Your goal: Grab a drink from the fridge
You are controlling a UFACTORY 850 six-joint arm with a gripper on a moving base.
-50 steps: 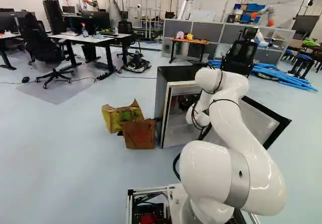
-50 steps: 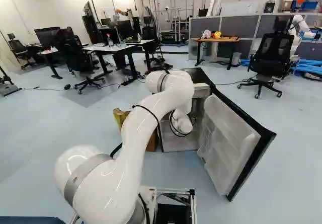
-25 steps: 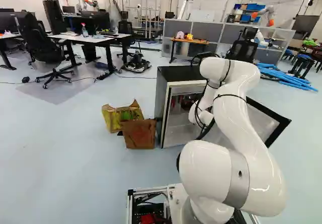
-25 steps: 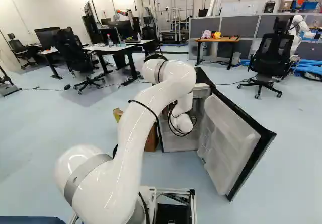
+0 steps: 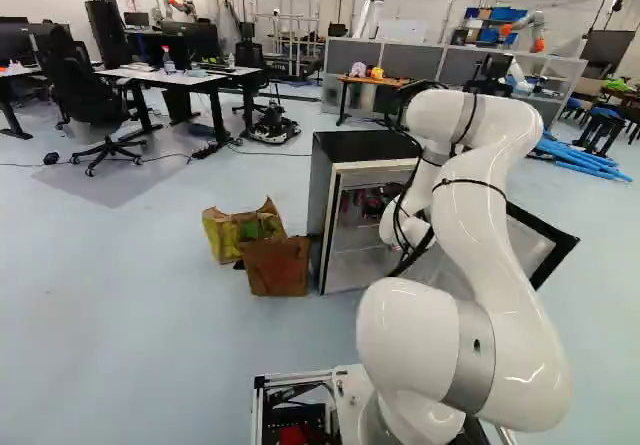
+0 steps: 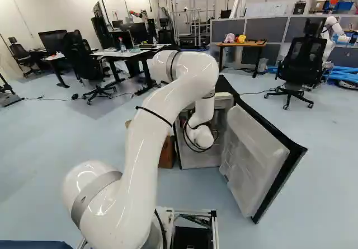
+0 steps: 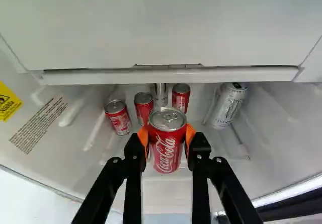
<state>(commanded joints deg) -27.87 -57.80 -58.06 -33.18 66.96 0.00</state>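
Grasping a red drink can (image 7: 167, 151) from both sides with its orange pads (image 7: 190, 134), the pincer (image 5: 372, 205) is reaching into the fridge (image 5: 360, 145), whose door (image 6: 257, 154) stands wide open. The can sits upright between the two fingertips, top up, with a silver lid; from here I can't tell whether its base touches anything. Beyond it are three more red cans: one (image 7: 117, 117) on the side toward the yellow sticker, another (image 7: 143, 106) close behind the held one, and a third (image 7: 181, 97) farther back. Between those last two a silver can (image 7: 160, 94) is partly hidden. A white can (image 7: 229, 105) stands near the opposite wall. As for labels, the held can carries bold white script running up its side, the other red ones show white lettering too, and the white can has thin dark marks. The yellow warning sticker (image 7: 8, 102) is on the fridge wall beside a block of small dark print (image 7: 38, 125).
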